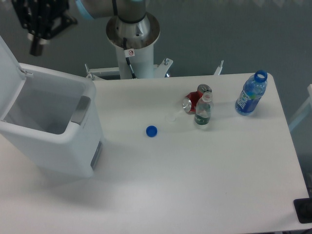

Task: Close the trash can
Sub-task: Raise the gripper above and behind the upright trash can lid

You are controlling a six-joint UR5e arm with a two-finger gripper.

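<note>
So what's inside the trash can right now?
The trash can stands open, lid tipped back. Only bare white inner walls show; nothing visible inside. Its near wall hides the bottom, so something low there could go unseen.

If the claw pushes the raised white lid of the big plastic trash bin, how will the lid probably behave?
The flat white lid stands open on the large white rectangular plastic bin, apparently hinged at the rim, so it would likely swing down rather than slide. It looks thin, so probably light and slightly flexible. The bin appears empty and may shift if pushed sideways. The claw hangs close above.
</note>
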